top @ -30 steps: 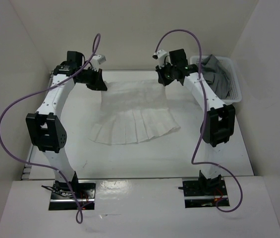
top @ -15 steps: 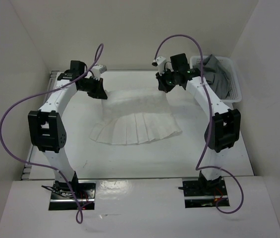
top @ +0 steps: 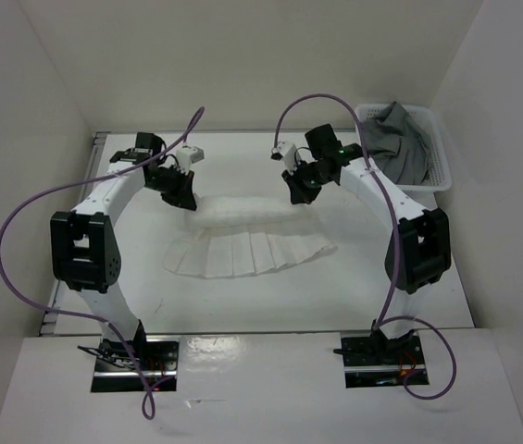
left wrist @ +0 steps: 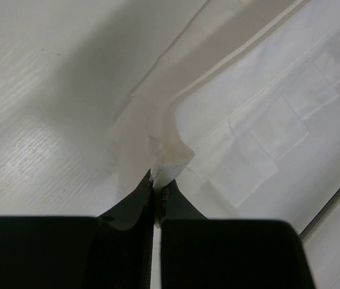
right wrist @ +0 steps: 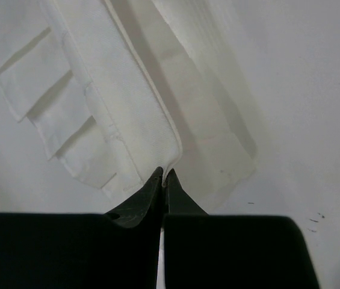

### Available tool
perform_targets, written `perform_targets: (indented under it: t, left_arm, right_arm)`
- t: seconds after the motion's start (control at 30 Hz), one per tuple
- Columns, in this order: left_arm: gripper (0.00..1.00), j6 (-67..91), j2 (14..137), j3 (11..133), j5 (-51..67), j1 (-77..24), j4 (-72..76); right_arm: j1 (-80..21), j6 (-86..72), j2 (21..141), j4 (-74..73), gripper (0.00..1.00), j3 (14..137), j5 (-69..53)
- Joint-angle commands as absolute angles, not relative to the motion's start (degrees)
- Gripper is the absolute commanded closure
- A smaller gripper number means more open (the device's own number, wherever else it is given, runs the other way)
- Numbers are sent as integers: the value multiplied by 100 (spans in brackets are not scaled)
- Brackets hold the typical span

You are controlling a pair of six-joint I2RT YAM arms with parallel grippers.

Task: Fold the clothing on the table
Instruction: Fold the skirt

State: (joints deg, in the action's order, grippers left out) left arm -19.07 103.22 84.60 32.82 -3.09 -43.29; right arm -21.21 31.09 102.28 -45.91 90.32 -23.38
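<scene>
White plastic mesh basket (top: 438, 157) sits at the far right corner, close to the right wall panel (top: 511, 139). Grey garment (top: 398, 139) lies crumpled inside, filling most of it, one fold peaking above the rim.

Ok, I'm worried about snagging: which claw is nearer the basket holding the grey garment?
Right. The right claw pinches a corner of the skirt a little left of the basket; the left claw grips the opposite corner, far across the table.
</scene>
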Motion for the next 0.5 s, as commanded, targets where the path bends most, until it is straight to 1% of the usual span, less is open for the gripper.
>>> perform_targets:
  t: [0.0, 0.07, 0.17, 0.47]
  left_arm:
    - [100, -2540, 9941, 8280, 2575, -158, -4772]
    - [100, -2602, 9818, 8061, 2261, -210, -4720]
    - [100, -2409, 9817, 8060, 2005, -211, -4527]
    - [100, -1609, 9624, 9165, 1468, -44, -3525]
  right_arm:
    - [-2109, 3585, 9800, -5300, 100, 8878, -1802]
    - [-2109, 3516, 9747, -5239, 100, 8798, -1697]
    - [-2109, 3315, 9694, -4861, 100, 8675, -1556]
    - [-2057, 2646, 9922, -4052, 100, 9561, -818]
